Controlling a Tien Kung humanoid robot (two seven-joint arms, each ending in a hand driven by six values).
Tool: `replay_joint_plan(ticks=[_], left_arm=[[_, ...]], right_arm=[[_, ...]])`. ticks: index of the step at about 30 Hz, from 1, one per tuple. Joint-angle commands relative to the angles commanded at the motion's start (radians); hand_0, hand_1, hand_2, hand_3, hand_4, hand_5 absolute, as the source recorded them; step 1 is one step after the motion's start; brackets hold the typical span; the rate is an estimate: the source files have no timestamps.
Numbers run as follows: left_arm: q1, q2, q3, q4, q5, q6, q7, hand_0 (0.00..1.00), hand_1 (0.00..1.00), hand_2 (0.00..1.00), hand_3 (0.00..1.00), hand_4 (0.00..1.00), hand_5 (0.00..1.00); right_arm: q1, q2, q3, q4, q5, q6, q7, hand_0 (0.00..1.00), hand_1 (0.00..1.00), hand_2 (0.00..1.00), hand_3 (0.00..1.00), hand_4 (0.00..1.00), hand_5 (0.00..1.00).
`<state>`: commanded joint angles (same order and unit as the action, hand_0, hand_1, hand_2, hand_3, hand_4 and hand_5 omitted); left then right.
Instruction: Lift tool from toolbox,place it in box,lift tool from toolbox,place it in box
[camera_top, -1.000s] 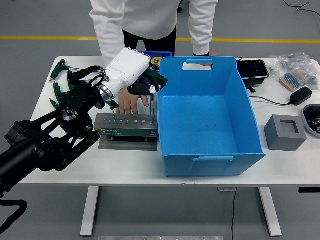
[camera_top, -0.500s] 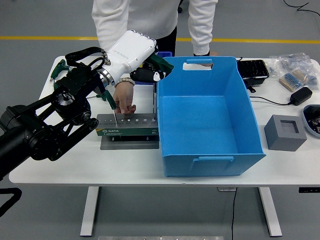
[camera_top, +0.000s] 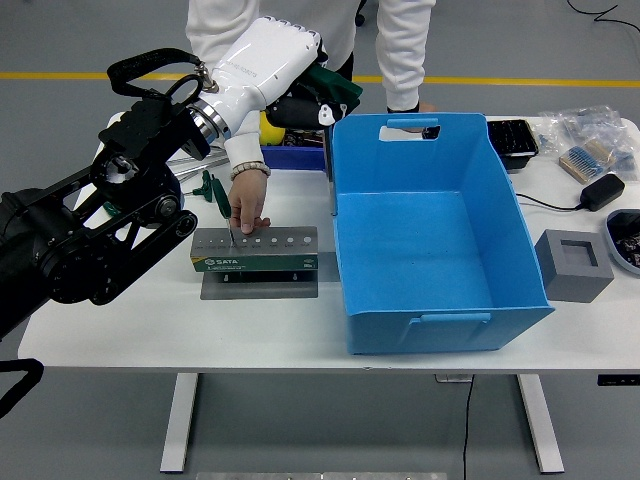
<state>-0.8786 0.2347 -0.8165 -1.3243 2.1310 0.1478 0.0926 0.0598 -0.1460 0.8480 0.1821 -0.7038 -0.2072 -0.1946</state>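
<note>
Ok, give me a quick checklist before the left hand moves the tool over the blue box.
1. Tool held by left hand: ok, green handle in its fingers.
2. Tool lifted out of the toolbox: ok.
3. Tool over the blue box: not ok, at its far-left corner.
4. Person's hand away from toolbox: not ok, resting on it.
5. Blue box interior free: ok.
6. Shaft tip above the rim: cannot tell.

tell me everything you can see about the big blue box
The big blue box is an open-topped bin that looks like moulded plastic, with sloping walls and a slot handle cut into its near and far rims. It stands upright on the white table, right of the grey tool holder, and looks empty. The left hand holds a green-handled tool just beyond its far left corner; whether the shaft touches the wall is unclear.
</note>
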Motion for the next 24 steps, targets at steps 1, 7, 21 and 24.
replay_joint_plan(ticks=[1,7,21,24], left_arm=[[-0.004,-0.003,-0.006,-0.009,-0.001,0.000,0.002,0.183,0.002,0.002,0.002,0.672,0.533],[-0.039,-0.034,-0.023,-0.064,-0.014,0.003,0.009,0.183,0.002,0.002,0.002,0.674,0.538],[-0.042,-0.134,0.219,0.026,-0.115,0.042,-0.002,0.182,0.002,0.002,0.002,0.674,0.543],[-0.039,-0.155,0.290,0.088,-0.109,0.062,-0.018,0.182,0.002,0.002,0.002,0.674,0.543]], right_arm=[[0.000,0.000,0.001,0.000,-0.001,0.000,0.000,0.702,0.655,0.743,0.663,0.878,0.823],[-0.001,0.000,0.001,0.000,-0.002,-0.001,0.000,0.702,0.655,0.743,0.663,0.877,0.823],[0.009,-0.004,0.009,0.000,-0.013,0.001,-0.002,0.702,0.655,0.743,0.664,0.878,0.823],[0.012,-0.005,0.011,-0.001,-0.018,0.001,-0.003,0.702,0.655,0.743,0.664,0.878,0.823]])
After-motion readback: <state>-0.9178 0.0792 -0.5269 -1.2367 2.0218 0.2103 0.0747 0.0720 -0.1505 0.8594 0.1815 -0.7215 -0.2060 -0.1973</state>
